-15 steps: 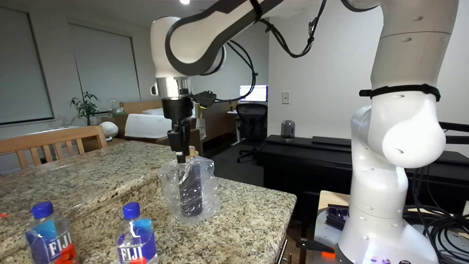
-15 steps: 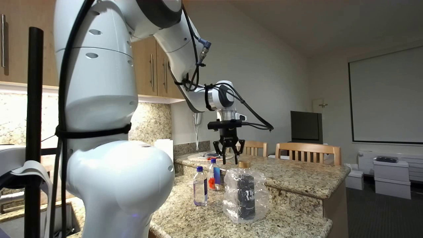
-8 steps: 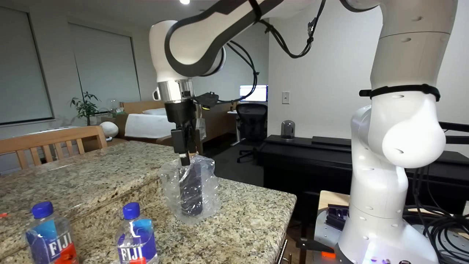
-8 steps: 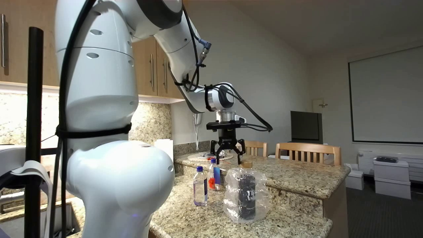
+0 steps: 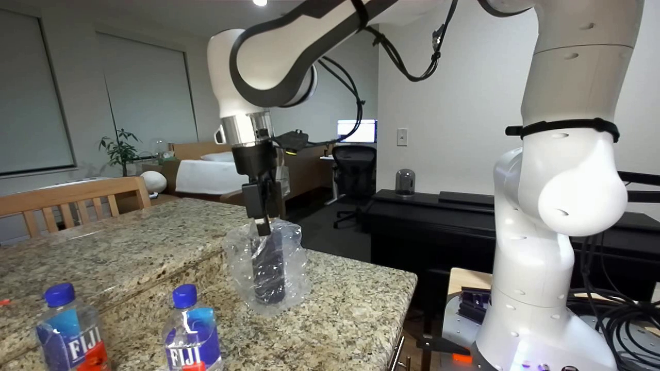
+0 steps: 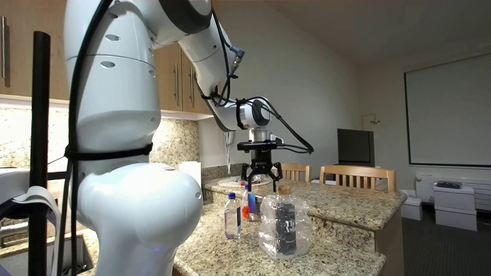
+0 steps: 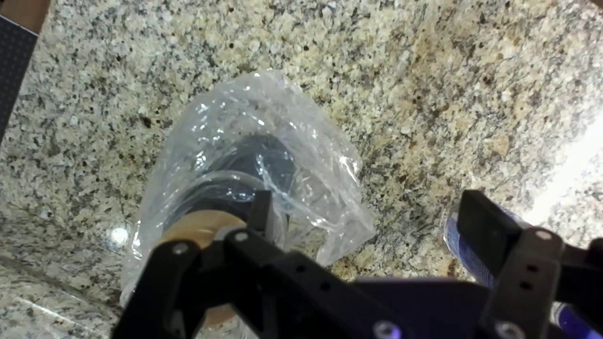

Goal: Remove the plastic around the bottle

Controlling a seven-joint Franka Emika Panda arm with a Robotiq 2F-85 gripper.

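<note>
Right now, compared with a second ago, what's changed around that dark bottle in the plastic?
The jaws have spread wider and moved slightly sideways; I see nothing taken hold of or let go. The dark bottle stands where it stood, the clear plastic still around it, and the two FIJI bottles haven't moved.

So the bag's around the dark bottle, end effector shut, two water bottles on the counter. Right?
Not quite: the end effector is open, jaws well apart, as the wrist view shows. The bag is around the dark bottle, and two water bottles are on the counter.
</note>
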